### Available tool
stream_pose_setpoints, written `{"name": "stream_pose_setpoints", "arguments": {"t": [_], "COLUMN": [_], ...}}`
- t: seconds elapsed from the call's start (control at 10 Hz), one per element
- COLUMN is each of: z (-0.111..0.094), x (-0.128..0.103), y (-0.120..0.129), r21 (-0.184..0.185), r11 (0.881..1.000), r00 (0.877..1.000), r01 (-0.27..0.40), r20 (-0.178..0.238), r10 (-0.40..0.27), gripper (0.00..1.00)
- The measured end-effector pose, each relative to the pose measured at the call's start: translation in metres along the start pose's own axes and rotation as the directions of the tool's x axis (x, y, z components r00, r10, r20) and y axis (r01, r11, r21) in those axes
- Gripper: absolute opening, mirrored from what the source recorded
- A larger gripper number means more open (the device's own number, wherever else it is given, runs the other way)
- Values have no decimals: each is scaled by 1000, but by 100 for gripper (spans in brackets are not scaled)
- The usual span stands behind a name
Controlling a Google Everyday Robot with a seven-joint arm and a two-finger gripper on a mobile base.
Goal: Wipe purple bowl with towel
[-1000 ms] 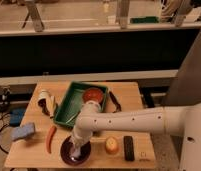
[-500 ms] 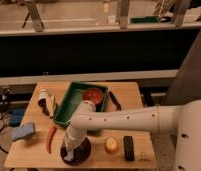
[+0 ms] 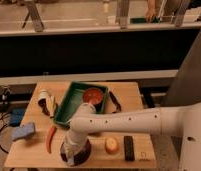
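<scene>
Since half a second back, my arm (image 3: 129, 121) has swung its tip a touch further left and nearer, and the gripper (image 3: 73, 145) still sits right over the purple bowl (image 3: 77, 151). Everything else on the table stayed put.

Biggest thing first: the wooden table (image 3: 139, 102) fills the lower middle, with the white arm reaching across it from the right. Then the green tray (image 3: 69, 105) at the table's far middle, with a red bowl (image 3: 93, 95) sitting in its right end.

The purple bowl is at the near edge, left of centre, upright with its mouth facing up, so no real long axis to speak of. The gripper is down in it, with the towel (image 3: 69, 151) bunched pale around it and hanging over the bowl's left rim. I honestly can't tell how far the hand is open, though the towel looks held or pinned against the bowl.

Smaller stuff: a blue sponge (image 3: 23, 131) at the near left, a black block (image 3: 128, 147) near right, a red-orange carrot-looking thing (image 3: 50, 138) lying just left of the bowl, and a small yellowish round thing (image 3: 111, 145) between bowl and block.
</scene>
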Motion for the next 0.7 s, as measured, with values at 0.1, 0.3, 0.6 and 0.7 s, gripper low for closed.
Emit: {"name": "stream_pose_setpoints", "arguments": {"t": [0.1, 0.3, 0.6, 0.7], "z": [-3, -12, -15, -14], "x": [-7, -14, -5, 3], "y": [7, 28, 50, 58], "r21": [-7, -33, -69, -77], "r11": [1000, 996, 984, 979], "r00": [1000, 996, 986, 982], "r01": [-25, -87, -166, -188], "r20": [7, 3, -23, -37], "r10": [25, 87, 164, 186], "gripper": [0, 0, 0, 0]}}
